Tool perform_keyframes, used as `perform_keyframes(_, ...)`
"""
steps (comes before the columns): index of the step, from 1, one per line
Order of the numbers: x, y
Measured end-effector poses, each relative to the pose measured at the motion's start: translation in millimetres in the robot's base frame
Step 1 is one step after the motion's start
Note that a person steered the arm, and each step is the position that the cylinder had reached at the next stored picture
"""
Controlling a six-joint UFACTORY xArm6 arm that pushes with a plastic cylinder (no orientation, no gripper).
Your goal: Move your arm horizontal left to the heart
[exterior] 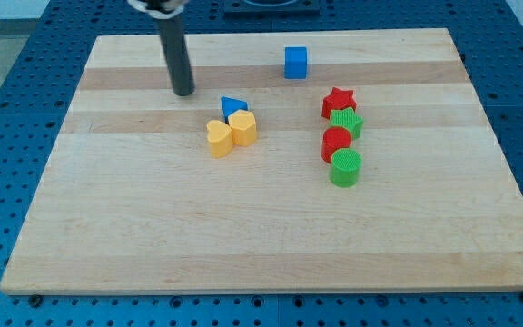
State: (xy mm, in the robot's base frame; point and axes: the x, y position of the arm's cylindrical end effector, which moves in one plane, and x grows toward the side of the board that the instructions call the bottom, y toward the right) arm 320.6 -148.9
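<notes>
A yellow heart block lies near the board's middle, touching a yellow hexagon-like block on its right. A blue triangle block sits just above the two. My tip rests on the board up and to the left of the heart, a short gap away, and left of the blue triangle. The dark rod rises from it to the view's top.
A blue cube stands near the top middle. At the right, a column holds a red star, a green star, a red block and a green cylinder. The wooden board lies on a blue perforated table.
</notes>
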Motion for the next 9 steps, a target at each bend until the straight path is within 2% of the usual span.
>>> perform_keyframes(2, -3.3, -31.2)
perform_keyframes(3, -3.3, -77.3)
perform_keyframes(4, -8.4, -98.3)
perform_keyframes(7, -22.4, -122.7)
perform_keyframes(9, -0.7, -94.6)
